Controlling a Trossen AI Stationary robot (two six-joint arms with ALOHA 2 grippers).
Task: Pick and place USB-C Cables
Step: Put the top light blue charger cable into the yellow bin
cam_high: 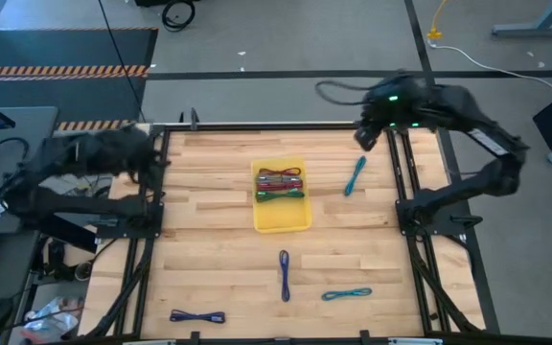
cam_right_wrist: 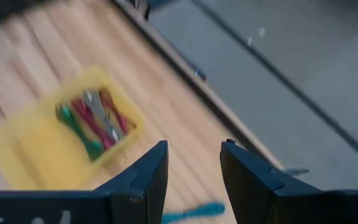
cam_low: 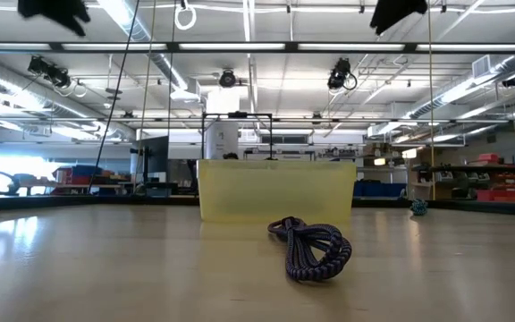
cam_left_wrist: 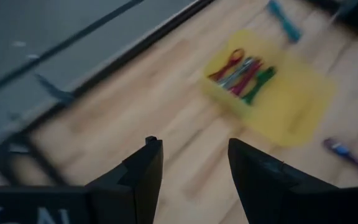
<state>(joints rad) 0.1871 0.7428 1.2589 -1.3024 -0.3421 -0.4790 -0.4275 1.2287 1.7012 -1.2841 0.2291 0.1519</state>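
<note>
- Wooden table [cam_high: 218, 268] fills my high view, grey floor beyond; yellow tray [cam_high: 282, 216] sits mid-table with maroon, grey and green cables [cam_high: 280, 184] bunched in its far half
- Loose on the wood I count a teal cable [cam_high: 355, 175] right of the tray, a blue one [cam_high: 285, 274] nearer me, another teal [cam_high: 346, 294] and a blue one [cam_high: 197, 316] by the near edge
- Left gripper [cam_high: 149, 153] over the far-left table edge, right gripper [cam_high: 365, 137] over the far-right corner
- Low view: blue cable [cam_low: 309, 248] coiled on the wood just in front of the tray [cam_low: 275, 190]
- Left wrist: fingers [cam_left_wrist: 146, 171] apart, holding nothing, tray [cam_left_wrist: 294, 106] ahead
- Right wrist: fingers [cam_right_wrist: 149, 174] apart, empty, teal cable [cam_right_wrist: 191, 213] below them
</note>
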